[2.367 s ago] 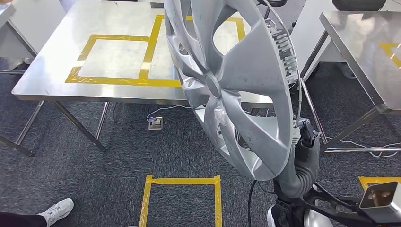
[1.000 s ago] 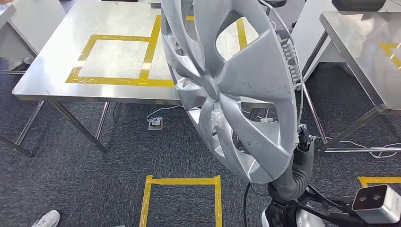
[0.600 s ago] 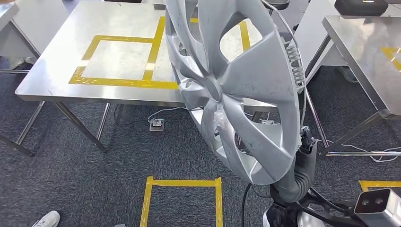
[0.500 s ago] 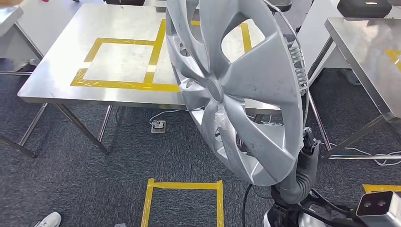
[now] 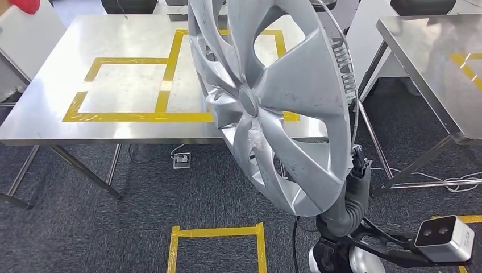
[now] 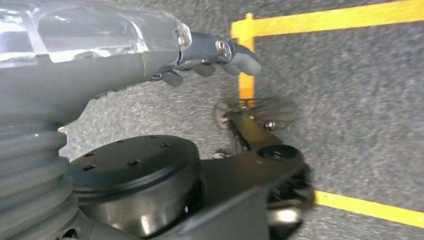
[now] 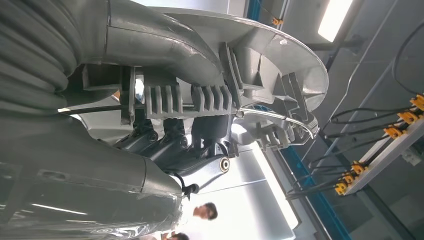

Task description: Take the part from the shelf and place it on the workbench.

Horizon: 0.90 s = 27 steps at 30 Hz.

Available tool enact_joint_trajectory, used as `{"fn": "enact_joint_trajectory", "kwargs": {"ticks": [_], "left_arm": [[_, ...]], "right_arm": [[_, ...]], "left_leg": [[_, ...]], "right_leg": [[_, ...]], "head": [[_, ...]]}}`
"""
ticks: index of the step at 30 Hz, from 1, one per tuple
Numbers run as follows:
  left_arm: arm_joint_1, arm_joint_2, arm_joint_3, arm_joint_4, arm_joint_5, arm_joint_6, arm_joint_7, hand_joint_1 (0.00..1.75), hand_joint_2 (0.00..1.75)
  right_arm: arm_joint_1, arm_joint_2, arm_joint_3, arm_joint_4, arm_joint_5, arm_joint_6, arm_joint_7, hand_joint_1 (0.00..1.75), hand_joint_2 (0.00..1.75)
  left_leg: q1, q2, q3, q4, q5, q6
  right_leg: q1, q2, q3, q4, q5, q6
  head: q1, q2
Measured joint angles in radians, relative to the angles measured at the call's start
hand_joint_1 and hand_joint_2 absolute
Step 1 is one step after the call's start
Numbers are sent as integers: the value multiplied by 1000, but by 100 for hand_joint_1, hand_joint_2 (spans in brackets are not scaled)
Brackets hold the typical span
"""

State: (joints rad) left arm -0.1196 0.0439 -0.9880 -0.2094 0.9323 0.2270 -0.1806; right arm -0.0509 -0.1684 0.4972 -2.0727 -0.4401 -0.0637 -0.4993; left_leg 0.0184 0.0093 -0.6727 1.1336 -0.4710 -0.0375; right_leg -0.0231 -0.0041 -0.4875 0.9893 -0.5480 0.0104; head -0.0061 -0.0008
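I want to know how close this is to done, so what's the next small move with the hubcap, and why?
Probably carry the hubcap forward over the steel workbench. The right hand grips its rim and holds it on edge, in the air, its lower part over carpet short of the bench's near edge. The yellow-taped squares on top look like the drop spot.

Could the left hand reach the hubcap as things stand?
Probably not without a big move. The left hand hangs low over the carpet beside yellow floor tape, holding nothing, while the hubcap is held up high by the right hand at its rim. Nothing visibly blocks the way.
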Motion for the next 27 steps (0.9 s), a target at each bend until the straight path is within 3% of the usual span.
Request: {"fn": "enact_joint_trajectory", "kwargs": {"ticks": [2,6,8,10,11,12,13,14,16,18,19,22,23,25,26,27], "left_arm": [[0,0,0,0,-2,0,4,0,175],[0,2,0,1,-4,0,14,0,175],[0,2,0,1,-6,-1,18,0,175],[1,2,0,1,-6,-2,22,0,175],[2,2,0,1,-6,-2,22,0,175],[3,2,0,1,-7,-2,22,0,175],[3,2,0,1,-7,-2,20,0,175],[3,2,0,1,-8,-2,18,0,175],[2,0,0,1,-9,-2,15,0,175],[0,-4,0,1,-10,-4,13,0,175],[0,-5,0,1,-10,-4,13,0,175],[-1,-6,0,0,-12,-5,13,0,175],[-2,-5,0,0,-12,-4,13,0,175],[-2,-3,0,0,-12,-4,13,0,175],[-1,-1,0,0,-12,-3,13,0,175],[0,1,0,1,-13,-3,13,0,175]], "right_arm": [[-1,1,-1,0,0,0,-1,175,175],[1,2,-2,0,0,0,-3,175,175],[0,2,-2,0,0,0,-3,175,175],[2,2,-2,0,0,0,-4,175,175],[3,2,-2,1,0,0,-4,175,175],[4,2,-2,2,0,0,-4,175,175],[5,2,-2,2,0,0,-4,175,175],[5,2,-2,2,0,0,-4,175,175],[6,2,-2,2,0,0,-4,175,175],[6,2,-2,1,0,0,-6,175,175],[7,2,-3,0,0,0,-7,175,175],[7,4,-3,0,0,1,-11,175,175],[7,5,-3,0,0,2,-12,175,175],[6,7,-3,0,0,3,-13,175,175],[7,8,-3,1,0,3,-14,175,175],[9,9,-3,2,0,4,-14,175,175]], "left_leg": [[-1,6,30,-68,10,8],[-1,1,48,-81,-20,40],[-2,0,64,-85,-30,51],[-7,0,80,-86,-44,59],[-11,-1,90,-86,-52,62],[-16,-2,101,-86,-60,65],[-21,-4,114,-86,-69,66],[-27,-5,127,-87,-77,68],[-32,-7,147,-91,-91,68],[-28,-8,152,-96,-94,62],[-24,-8,154,-98,-90,55],[-20,-12,153,-71,-96,38],[-18,-15,133,-33,-114,35],[-10,-17,63,73,-157,22],[-4,-16,27,115,-168,13],[2,-14,3,128,-160,2]], "right_leg": [[3,1,9,4,-15,13],[2,2,0,37,-19,26],[3,2,-52,135,-44,31],[5,2,-134,261,-93,33],[8,2,-166,298,-106,29],[11,2,-183,303,-97,22],[16,3,-186,276,-65,11],[24,3,-177,221,-13,-5],[40,4,-155,120,63,-41],[50,5,-140,64,77,-63],[53,5,-132,44,77,-68],[45,-1,-80,-13,85,-68],[39,-2,-65,-25,86,-64],[31,-2,-50,-31,78,-55],[25,-2,-45,-31,71,-48],[19,-1,-38,-29,63,-41]], "head": [[-7,0],[7,0],[18,0],[28,0],[33,0],[38,0],[44,0],[49,0],[46,0],[42,0],[44,0],[52,0],[51,0],[42,0],[39,0],[36,0]]}}
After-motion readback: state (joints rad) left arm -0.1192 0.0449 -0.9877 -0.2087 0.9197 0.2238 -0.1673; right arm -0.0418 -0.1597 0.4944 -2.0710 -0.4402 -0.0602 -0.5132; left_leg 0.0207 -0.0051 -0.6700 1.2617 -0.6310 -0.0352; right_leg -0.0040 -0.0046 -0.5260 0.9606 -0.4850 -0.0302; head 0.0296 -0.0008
